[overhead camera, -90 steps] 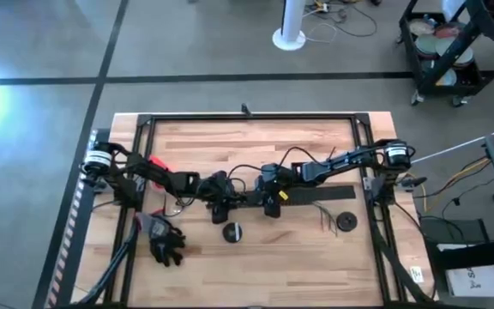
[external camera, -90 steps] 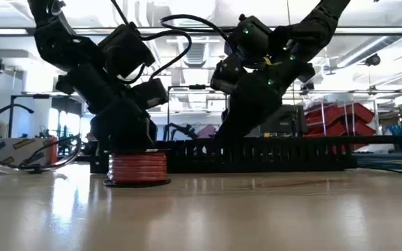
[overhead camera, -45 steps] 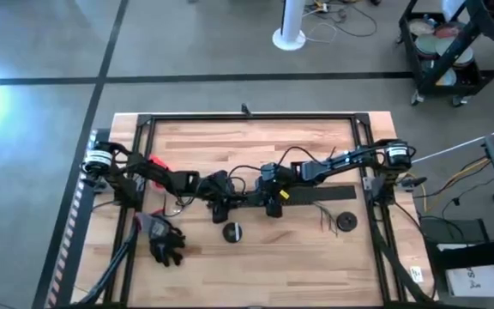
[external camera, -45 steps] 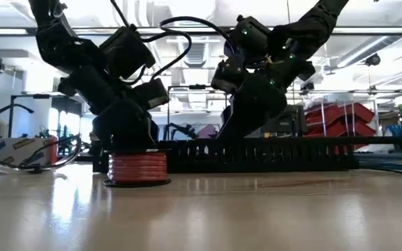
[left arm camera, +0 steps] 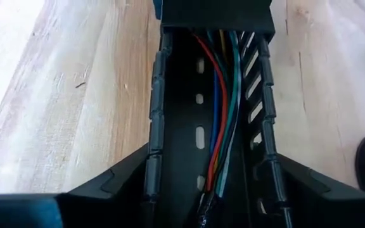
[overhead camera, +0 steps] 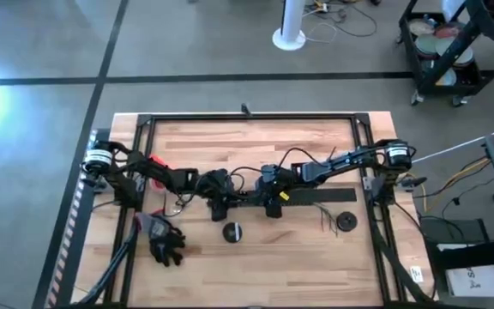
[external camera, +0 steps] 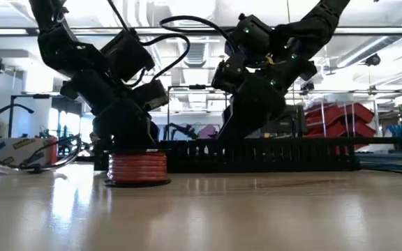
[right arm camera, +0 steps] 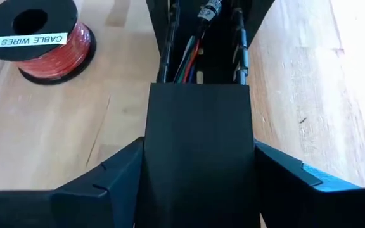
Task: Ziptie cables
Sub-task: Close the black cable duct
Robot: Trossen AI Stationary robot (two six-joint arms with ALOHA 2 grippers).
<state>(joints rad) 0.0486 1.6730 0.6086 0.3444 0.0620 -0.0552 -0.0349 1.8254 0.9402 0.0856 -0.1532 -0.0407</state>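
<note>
A long black comb-toothed duct (overhead camera: pixel 256 197) lies across the table's middle. Coloured cables (left arm camera: pixel 219 120) (red, blue, green, black) run along its open channel. My left gripper (overhead camera: pixel 218 194) straddles the duct near its left end. My right gripper (overhead camera: pixel 269 196) stands just right of it, over a flat black cover (right arm camera: pixel 198 145) that sits on the duct; the cables (right arm camera: pixel 192 60) show beyond the cover's end. A few thin dark strips (overhead camera: pixel 325 216) lie on the table's right part; I cannot tell if they are zipties. My left gripper has the duct between its two fingers, one on each outer comb wall (left arm camera: pixel 152 158), coming from above and slanting down. The fingers lie across the duct, which rests flat on the table. My right gripper has the flat cover between its two fingers, which lie against the cover's two long edges (right arm camera: pixel 149 152). It comes from above, across the duct. The cover lies on the duct, which stays on the table.
A red wire spool (right arm camera: pixel 40 38) stands just in front of the duct (overhead camera: pixel 232 232). A black glove (overhead camera: pixel 165 242) lies near left, a black disc (overhead camera: pixel 346 222) near right, and a wide flat black bar (overhead camera: pixel 328 195) to the right of the grippers.
</note>
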